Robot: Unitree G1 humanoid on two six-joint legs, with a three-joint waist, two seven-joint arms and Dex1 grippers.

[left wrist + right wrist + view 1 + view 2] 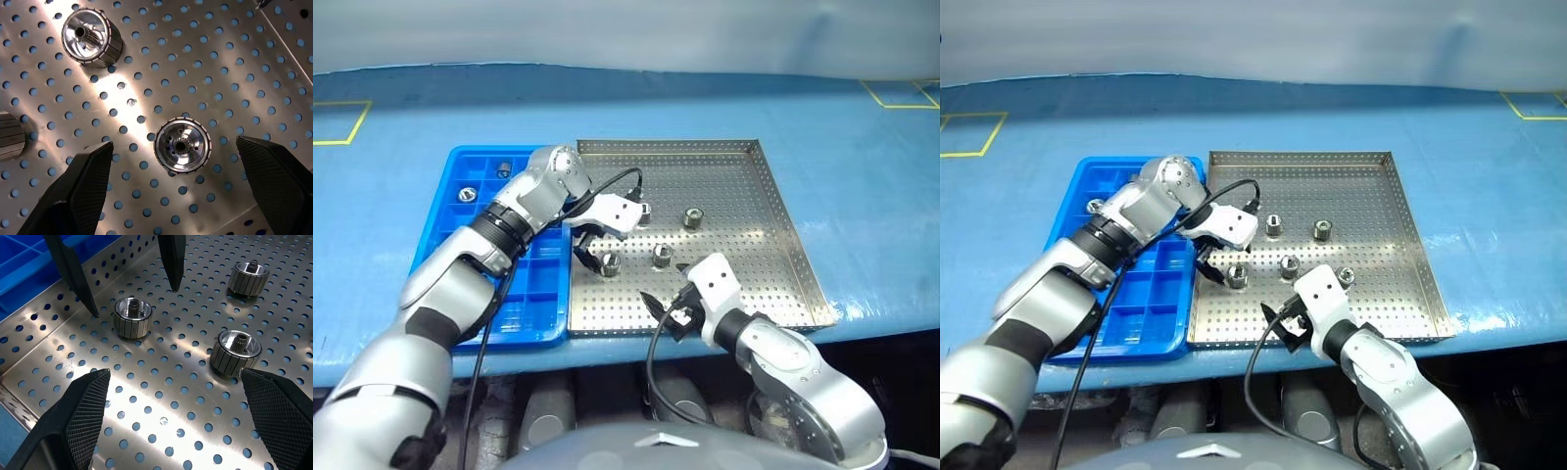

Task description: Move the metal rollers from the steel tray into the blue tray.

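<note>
Left gripper [590,245] hung spread over nearest metal roller [610,262] in steel tray [783,211], fingers straddling it, likely for pinch. Right gripper [664,303] spread, empty, parked at near rim. Blue tray [470,162] alongside held two rollers.

No readable txt, labels, brands or nos. anywhere. Only marks: yellow tape outlines on the blue worktop [862,147], one at far left corner [342,122], one at far right [901,95]. No lettering on them.
</note>
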